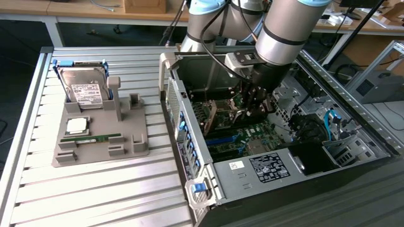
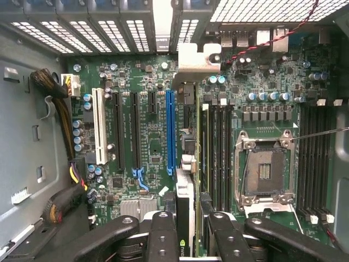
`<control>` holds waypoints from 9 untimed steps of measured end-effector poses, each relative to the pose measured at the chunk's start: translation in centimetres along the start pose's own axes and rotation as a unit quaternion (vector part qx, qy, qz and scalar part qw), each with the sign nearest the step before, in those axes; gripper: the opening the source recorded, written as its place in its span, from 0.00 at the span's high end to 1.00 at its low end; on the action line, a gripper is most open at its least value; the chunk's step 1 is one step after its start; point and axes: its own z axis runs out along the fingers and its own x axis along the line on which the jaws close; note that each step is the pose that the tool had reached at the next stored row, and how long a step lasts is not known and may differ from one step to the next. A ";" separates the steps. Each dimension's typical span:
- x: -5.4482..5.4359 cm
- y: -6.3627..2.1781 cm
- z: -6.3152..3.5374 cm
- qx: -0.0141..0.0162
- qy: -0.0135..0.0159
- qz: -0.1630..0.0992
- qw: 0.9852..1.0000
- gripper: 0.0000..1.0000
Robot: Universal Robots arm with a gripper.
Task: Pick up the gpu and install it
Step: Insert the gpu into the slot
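Your claw (image 2: 188, 240) sits low centre of the wrist view, clamped on the gpu (image 2: 186, 185), which hangs edge-on over the motherboard (image 2: 152, 147), its silver bracket (image 2: 197, 57) toward the rear grille. Judge the card's edge against the blue slot (image 2: 170, 131) just beside it; keep it upright and square. In the exterior view, the hard drive (image 1: 85, 90) stands on the grey fixture (image 1: 94, 135) at left, on the worktop (image 1: 94, 194).

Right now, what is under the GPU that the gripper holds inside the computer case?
Under the GPU, held edge-on by the gripper, lies the motherboard, with its blue slot beside the card. The card covers whatever is directly beneath it.
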 end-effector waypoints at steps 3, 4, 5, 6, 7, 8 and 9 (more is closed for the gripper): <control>0.0 0.10 0.02 0.000 0.000 0.000 1.000 0.73; 0.0 0.15 0.03 0.000 0.000 0.000 1.000 0.73; 0.0 0.21 0.04 0.000 0.000 0.000 1.000 0.73; 0.0 0.25 0.05 0.000 0.000 0.000 1.000 0.73; 0.1 0.28 0.10 0.000 0.000 0.000 1.000 0.73; 0.1 0.30 0.13 0.000 0.000 0.000 1.000 0.73; 0.1 0.32 0.16 0.000 0.000 0.000 1.000 0.73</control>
